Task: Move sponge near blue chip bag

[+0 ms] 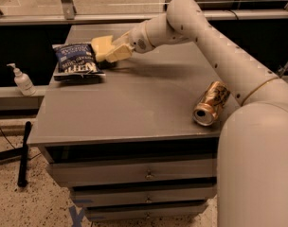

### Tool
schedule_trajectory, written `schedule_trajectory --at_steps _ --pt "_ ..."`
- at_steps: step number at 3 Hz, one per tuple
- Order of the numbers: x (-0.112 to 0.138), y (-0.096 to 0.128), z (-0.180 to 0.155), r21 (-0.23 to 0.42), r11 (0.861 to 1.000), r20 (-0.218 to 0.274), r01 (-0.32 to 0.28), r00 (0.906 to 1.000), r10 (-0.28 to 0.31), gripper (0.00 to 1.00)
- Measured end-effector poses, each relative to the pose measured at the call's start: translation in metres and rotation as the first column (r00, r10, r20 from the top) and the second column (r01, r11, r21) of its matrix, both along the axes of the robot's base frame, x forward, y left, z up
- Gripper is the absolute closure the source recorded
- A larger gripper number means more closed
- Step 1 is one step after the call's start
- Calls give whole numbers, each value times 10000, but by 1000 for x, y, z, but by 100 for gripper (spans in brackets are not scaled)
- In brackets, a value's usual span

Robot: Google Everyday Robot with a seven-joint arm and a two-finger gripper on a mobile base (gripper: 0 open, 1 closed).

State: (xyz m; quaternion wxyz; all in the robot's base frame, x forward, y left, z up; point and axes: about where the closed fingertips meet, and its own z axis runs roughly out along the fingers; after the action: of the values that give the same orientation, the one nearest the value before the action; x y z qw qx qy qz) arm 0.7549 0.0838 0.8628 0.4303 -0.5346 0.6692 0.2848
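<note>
- 1 gripper is in use, at 11 o'clock on the table top; its fingers are closed on the sponge, which projects from them toward 9 o'clock
- 1 edge of the sponge meets the 2 o'clock corner of the blue chip bag in this view; whether it touches the bag or the surface cannot be determined
- Judgement: the sponge is held low and just beside the bag because this is the set-down position; the carry appears nearly complete, with release not yet done
- The bag lies flat at 10 o'clock, close to the left and rear edges, so little room exists beyond it; open room lies at 3 o'clock of the bag, under the gripper
- The gold can lies on its side at 4 o'clock, near the right edge and well apart from the gripper; it does not obstruct withdrawal
- Judgement: release straight down, then retract toward 3 o'clock, to avoid nudging the bag toward the left edge, beyond which the pump bottle stands on a lower ledge
</note>
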Motion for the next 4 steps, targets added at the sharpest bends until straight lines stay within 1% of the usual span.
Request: schedule_trajectory --at_steps 1,2,3,4 --pt "-16 13 -3 -217 9968 -90 -769 9970 768 84" --pt "-25 15 -5 -447 9914 -115 -1231 9924 1227 61" --pt "-30 15 -7 -618 9871 -142 -1478 9890 1472 38" --pt "-31 13 -9 -751 9846 -166 -1581 9874 1573 14"
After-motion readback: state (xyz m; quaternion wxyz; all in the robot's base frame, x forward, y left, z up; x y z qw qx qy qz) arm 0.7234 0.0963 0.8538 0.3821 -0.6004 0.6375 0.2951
